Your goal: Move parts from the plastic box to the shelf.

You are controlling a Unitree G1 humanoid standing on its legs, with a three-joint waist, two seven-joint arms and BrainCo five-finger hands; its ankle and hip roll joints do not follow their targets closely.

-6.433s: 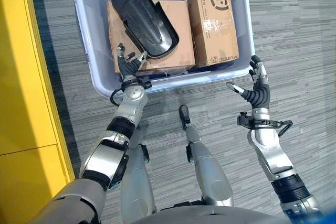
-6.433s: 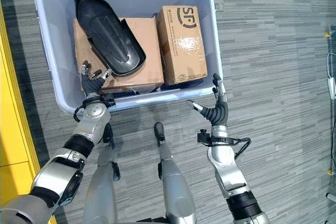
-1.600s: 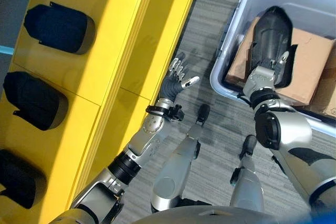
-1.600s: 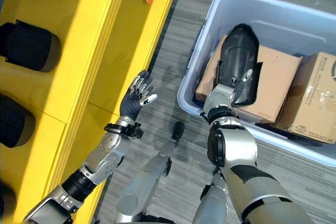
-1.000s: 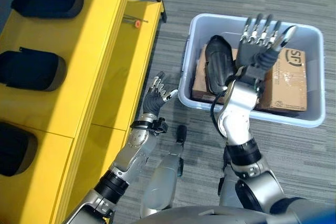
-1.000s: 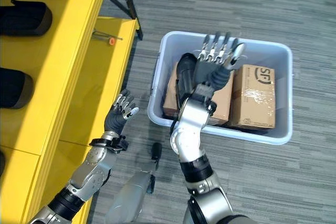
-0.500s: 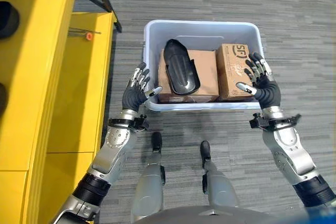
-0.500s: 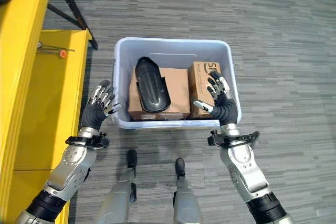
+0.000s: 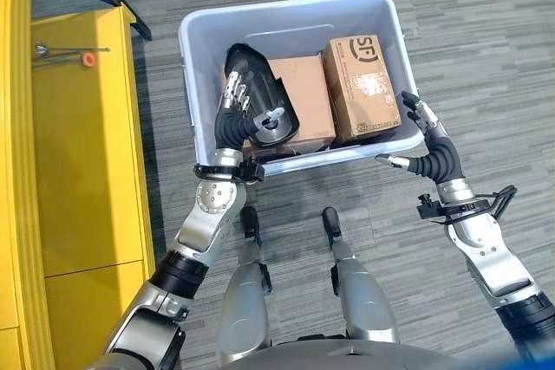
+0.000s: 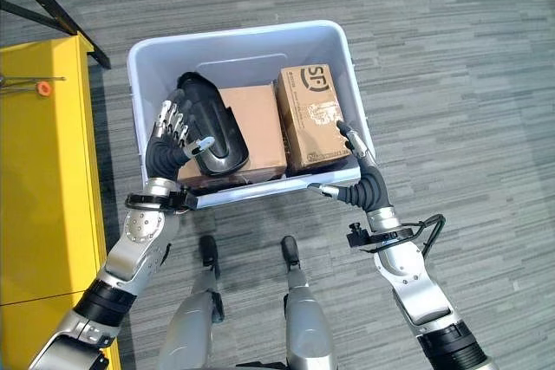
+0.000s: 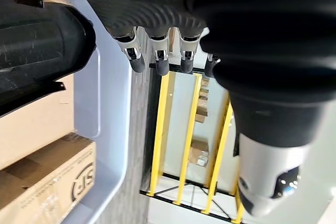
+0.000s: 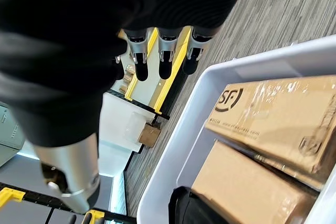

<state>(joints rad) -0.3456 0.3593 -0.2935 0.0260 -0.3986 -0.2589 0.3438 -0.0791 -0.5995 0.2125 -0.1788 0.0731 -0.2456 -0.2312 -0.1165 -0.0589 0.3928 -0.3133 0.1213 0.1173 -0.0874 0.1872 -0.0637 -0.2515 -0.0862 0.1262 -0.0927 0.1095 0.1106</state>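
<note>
L. hand is seen above the plastic box, at its near-left corner, raised over the black part. Fingers are straight and lightly spread, thumb held apart across the part's near end; nothing is gripped. Neither palm nor thumb touches the part. In the left wrist view the fingers are shown in a straight row, with the part's dark shell beside them and not enclosed.

R. hand is seen outside the box, at its near-right corner, just beside the rim. Fingers are spread and relaxed, thumb pointed toward the box wall; nothing is held. Contact with the rim can't be confirmed. In the right wrist view the fingers are shown straight, with the box rim and cartons past them.

Black part: in the box, left side, lying on the flat carton, tilted, with its far end toward the box's far-left wall.

Flat carton: centre of box, under the part. Taped carton: right side of box, touching the flat carton, upper face printed.

Box: on grey carpet, approx. centred ahead of the robot.

Yellow shelf: to the robot's left, near the box, not touching it. A thin rod w/ orange tip is lying on its surface.
</note>
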